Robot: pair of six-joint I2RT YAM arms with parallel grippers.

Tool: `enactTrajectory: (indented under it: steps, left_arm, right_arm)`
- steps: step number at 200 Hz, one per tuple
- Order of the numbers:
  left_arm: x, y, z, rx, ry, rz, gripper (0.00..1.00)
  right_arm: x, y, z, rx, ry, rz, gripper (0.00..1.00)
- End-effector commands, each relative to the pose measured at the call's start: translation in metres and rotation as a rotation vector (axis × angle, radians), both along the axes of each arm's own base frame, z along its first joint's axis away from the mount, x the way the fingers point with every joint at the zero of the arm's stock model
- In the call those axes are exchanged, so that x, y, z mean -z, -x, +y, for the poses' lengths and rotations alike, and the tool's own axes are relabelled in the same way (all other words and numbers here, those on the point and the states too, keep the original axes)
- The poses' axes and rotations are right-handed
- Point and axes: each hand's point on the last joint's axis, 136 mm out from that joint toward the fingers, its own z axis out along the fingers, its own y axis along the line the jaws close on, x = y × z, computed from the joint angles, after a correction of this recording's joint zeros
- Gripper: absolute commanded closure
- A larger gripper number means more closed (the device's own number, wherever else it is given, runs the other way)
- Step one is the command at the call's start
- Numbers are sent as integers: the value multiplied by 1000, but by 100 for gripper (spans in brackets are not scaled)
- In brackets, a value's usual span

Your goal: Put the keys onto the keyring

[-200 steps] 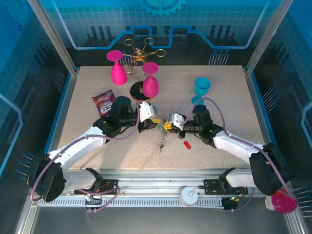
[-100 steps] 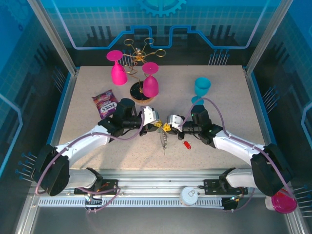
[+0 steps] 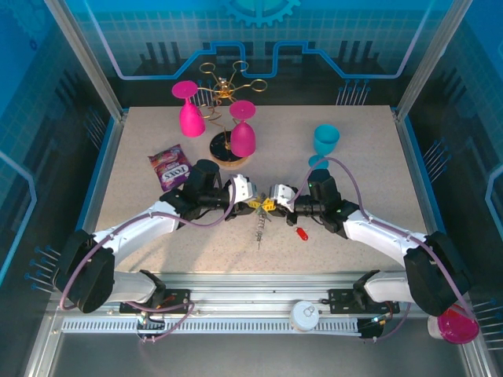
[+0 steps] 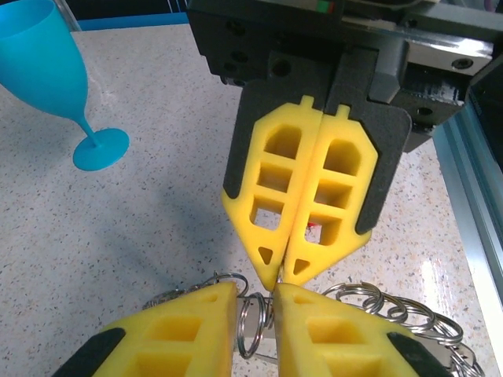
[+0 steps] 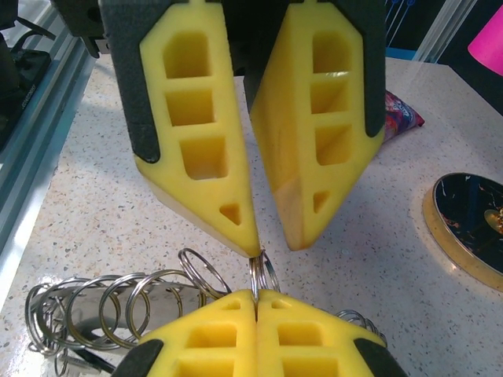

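The left gripper [image 4: 255, 290], slightly spread, had moved in tip-to-tip with the right gripper [image 5: 256, 295], which was pinching a ring [image 5: 264, 272]; a key [image 3: 300, 232] lay unthreaded.

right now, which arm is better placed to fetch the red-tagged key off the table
Likely the left: the left tool is open, and the red-tagged key lies close by. The right tool is shut on a small ring.
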Motion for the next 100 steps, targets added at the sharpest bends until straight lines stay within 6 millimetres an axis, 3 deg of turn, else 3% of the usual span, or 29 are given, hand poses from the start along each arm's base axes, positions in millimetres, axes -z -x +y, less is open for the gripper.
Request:
enactTrajectory:
  steps: [1,40,100]
  left_arm:
    - [12,12,-1,59,-24,38,79]
    - [8,13,2,54,-17,5,71]
    - [8,9,2,49,-23,-6,78]
  right_arm:
    - [-27,-2,9,-21,-55,-49,100]
    - [-28,-7,8,6,-45,-60,100]
    - [-30,3,12,-51,-65,-54,100]
